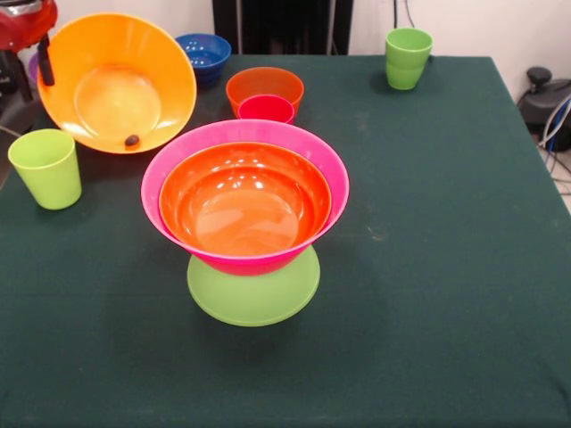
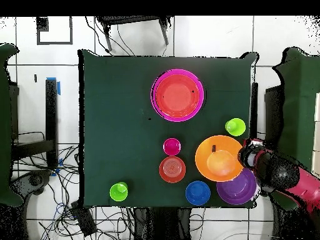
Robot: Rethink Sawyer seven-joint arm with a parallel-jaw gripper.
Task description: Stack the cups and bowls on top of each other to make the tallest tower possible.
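Observation:
The tower stands mid-table: a lime green bowl rim-down, the big pink bowl on it, and an orange bowl nested inside the pink bowl. My gripper is at the far left, shut on the rim of the large yellow-orange bowl, which it holds tilted with its opening toward the camera. In the overhead view the gripper is at that bowl's right rim. The purple bowl lies partly under it. Light green cups stand apart.
The red-pink cup stands just in front of the small dark orange bowl. The small blue bowl is at the far edge. A small dark spot shows inside the yellow-orange bowl. Cables lie off the table at the right.

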